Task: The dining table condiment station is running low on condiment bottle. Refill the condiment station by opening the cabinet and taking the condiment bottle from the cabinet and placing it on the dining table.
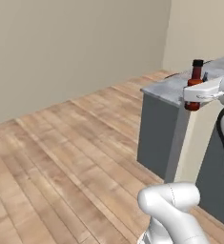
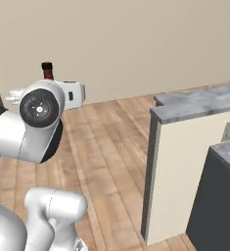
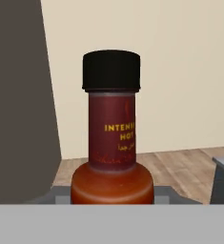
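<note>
The condiment bottle (image 1: 196,78) stands upright in the hand (image 1: 195,95), beside the dining table (image 1: 168,90).

Home kitchen-dining space: marble-topped dining table (image 2: 199,105) on dark grey base, wood plank floor (image 1: 61,157), plain beige walls (image 1: 75,43).

Colour notes for you, operator. Condiment bottle (image 3: 112,138): dark red neck, orange-red shoulder, black ribbed-looking cap, yellow lettering on the label (partly readable — "INTENS…" and "HOT"). In the left base view you see the same bottle (image 1: 195,83) as a red body under a black cap. Dining table (image 1: 170,90): mottled grey-white marble top, dark slate-grey base, one cream-beige side panel. Floor (image 1: 70,157): warm light-brown wood planks with darker seams. Wall (image 1: 75,47): flat beige, unpatterned. Arm (image 2: 33,122): white shells, dark grey joint disc with a small white mark at centre. Hand view, left edge — a dark grey-brown slab (image 3: 18,100), identity unclear.
</note>
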